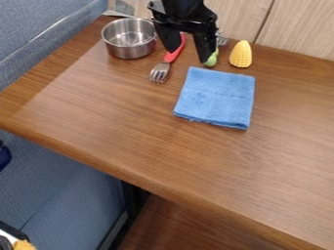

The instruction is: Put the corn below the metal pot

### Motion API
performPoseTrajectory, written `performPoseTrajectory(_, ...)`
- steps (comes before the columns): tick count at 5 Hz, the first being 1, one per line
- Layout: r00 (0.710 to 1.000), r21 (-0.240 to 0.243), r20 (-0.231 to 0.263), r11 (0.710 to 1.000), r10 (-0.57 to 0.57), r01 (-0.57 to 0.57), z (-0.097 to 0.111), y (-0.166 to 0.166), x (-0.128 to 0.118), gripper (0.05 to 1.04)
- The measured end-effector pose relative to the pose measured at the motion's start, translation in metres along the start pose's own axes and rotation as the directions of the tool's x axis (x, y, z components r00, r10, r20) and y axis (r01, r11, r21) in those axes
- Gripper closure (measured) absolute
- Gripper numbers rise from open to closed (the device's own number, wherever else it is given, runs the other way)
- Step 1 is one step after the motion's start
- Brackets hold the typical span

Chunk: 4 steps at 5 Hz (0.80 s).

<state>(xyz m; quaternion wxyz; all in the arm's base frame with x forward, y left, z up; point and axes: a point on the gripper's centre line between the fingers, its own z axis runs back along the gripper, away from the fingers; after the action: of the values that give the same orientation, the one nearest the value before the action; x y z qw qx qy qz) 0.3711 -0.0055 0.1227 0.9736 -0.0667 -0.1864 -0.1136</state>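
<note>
While the gripper [188,56] hangs, fingers apart, tips down; fork [159,72] nearby

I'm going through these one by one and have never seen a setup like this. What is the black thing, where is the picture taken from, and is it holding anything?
The black thing is the gripper of a robot arm, coming in from the top edge. Its two fingers are apart and appear to hold nothing. The one picture looks down at a slant on a wooden table. To the left in the picture is a metal pot; near the gripper lies a fork with a red handle. Right of it are a partly hidden green item and yellow corn. A folded blue cloth lies nearer the camera.
</note>
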Motion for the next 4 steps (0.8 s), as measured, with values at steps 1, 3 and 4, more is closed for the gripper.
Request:
performPoseTrajectory(1,1.0,-0.009,-0.027,1.0,0.011,-0.012,-0.01,0.0,-0.004,0.085)
performPoseTrajectory(3,1.0,-0.013,0.0,1.0,0.02,-0.02,-0.028,-0.011,0.028,0.085)
performPoseTrajectory(4,0.999,-0.022,0.04,1.0,0.017,-0.016,-0.037,-0.017,0.056,0.085)
